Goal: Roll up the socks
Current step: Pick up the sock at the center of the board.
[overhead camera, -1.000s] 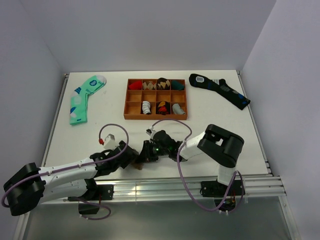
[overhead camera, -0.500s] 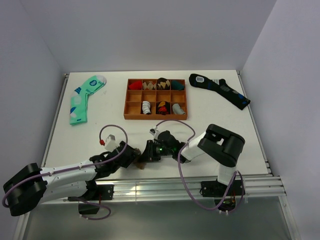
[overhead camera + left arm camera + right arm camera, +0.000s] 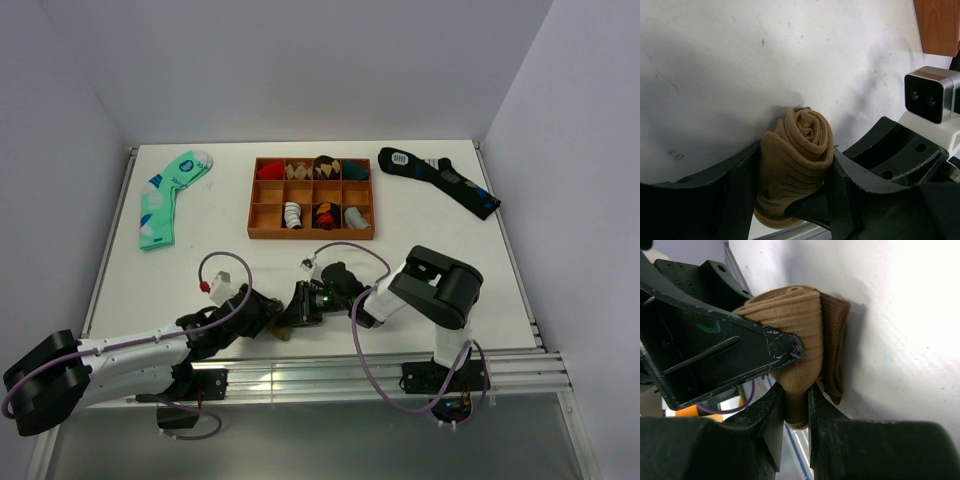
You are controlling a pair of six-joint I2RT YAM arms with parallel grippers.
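Grippers: left gripper (image 3: 795, 156) is closed against rolled socks (image 3: 807, 131), which are wedged between its fingers | right gripper (image 3: 796, 407) is pinched almost together on socks' lower end, directly opposite left fingers.

On my white table (image 3: 220, 235): mint-green sock (image 3: 165, 197), wooden tray (image 3: 312, 235), navy sock (image 3: 440, 178), rolled tan socks (image 3: 797, 150) at the near edge.

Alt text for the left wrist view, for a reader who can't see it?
Tan-brown rolled socks, spiral end toward the camera, sit squeezed between the black fingers of the left gripper on a white table. The right arm's wrist camera and a corner of the wooden tray show at right.
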